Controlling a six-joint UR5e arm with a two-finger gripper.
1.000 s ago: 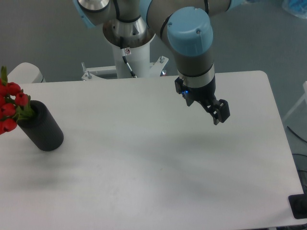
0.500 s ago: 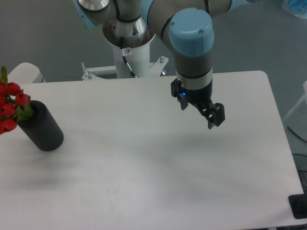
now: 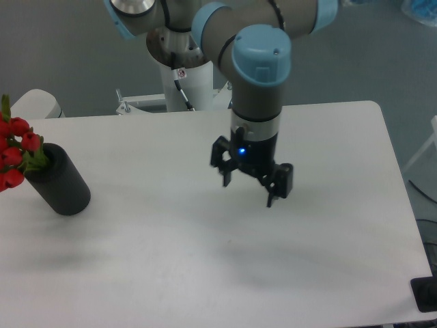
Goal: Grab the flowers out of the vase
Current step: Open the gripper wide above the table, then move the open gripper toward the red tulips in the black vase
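The smooth white table (image 3: 171, 273) carries a matte black cylindrical vase (image 3: 60, 181) near its left edge, tilted in view. Red tulip buds with green leaves, the flowers (image 3: 15, 156), sprout from the vase's mouth. Well to the right of the vase, the gripper (image 3: 248, 190) hangs above the tabletop, its two dark fingers spread wide, holding and touching nothing.
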